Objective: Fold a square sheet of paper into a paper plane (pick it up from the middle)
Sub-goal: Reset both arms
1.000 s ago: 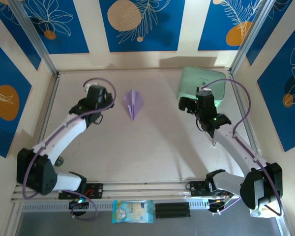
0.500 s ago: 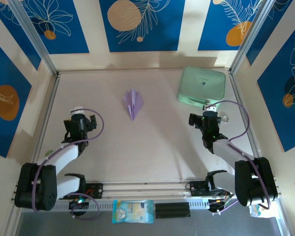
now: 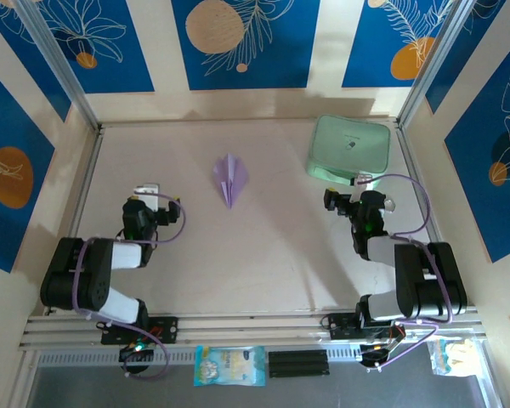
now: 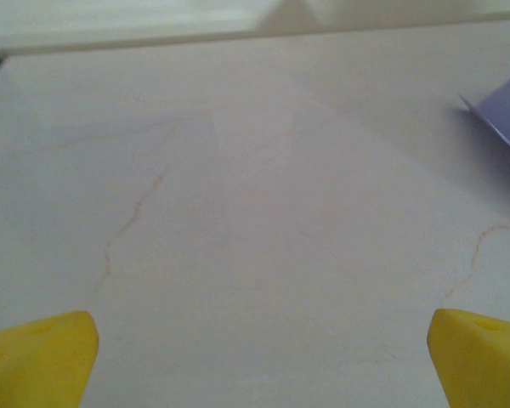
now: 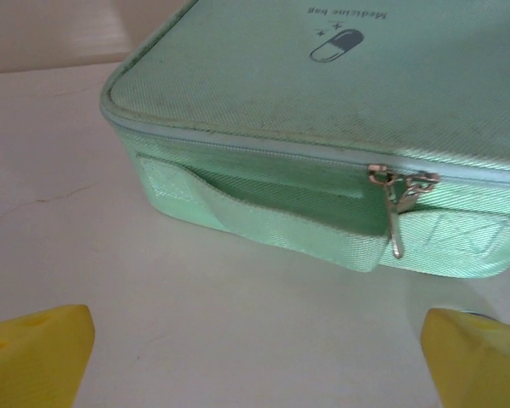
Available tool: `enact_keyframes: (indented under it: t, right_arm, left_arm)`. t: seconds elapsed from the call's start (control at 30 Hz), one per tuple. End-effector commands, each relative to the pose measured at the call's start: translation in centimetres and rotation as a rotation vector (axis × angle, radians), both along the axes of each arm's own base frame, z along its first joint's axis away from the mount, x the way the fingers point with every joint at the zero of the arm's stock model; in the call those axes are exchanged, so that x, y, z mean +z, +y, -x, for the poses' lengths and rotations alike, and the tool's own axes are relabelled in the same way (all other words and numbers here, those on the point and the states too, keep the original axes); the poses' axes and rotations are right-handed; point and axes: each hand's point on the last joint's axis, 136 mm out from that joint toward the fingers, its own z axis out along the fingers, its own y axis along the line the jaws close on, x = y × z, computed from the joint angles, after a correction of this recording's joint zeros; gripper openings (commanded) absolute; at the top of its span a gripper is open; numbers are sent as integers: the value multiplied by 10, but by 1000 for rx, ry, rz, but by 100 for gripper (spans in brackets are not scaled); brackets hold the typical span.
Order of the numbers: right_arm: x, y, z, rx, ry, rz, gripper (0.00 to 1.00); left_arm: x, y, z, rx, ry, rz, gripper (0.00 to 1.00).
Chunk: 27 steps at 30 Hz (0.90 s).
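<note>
Paper plane (image 3: 229,178): one lilac dart lying flat, mid-table (image 3: 263,263), touching nothing | Axis: near to far, nose toward the arm bases | Left tool (image 3: 151,200): spread wide, empty, plane ahead to its right, the nearer arm | Right tool (image 3: 357,191): spread wide, empty, facing the one mint-green case (image 3: 350,146) | Tools: two

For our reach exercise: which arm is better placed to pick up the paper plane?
Left, probably. The open left gripper sees a corner of the paper plane at its view's right edge and sits nearer it from above. The open right gripper faces the mint-green medicine bag.
</note>
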Motion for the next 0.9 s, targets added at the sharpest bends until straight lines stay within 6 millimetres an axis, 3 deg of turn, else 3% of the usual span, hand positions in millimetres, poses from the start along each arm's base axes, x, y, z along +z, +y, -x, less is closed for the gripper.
enact_keyframes:
  t: [0.0,0.2,0.87]
  right_arm:
    - [4,13,-8,77,-57,-8,99]
    - [-6,15,-16,80,-11,1,99]
    - [-5,11,-17,88,1,-34,99]
  left_arm:
    - [13,-4,-12,-42,-75,2,99]
    - [6,3,-17,19,-30,-28,99]
    - [7,-1,-19,2,-28,-38,99]
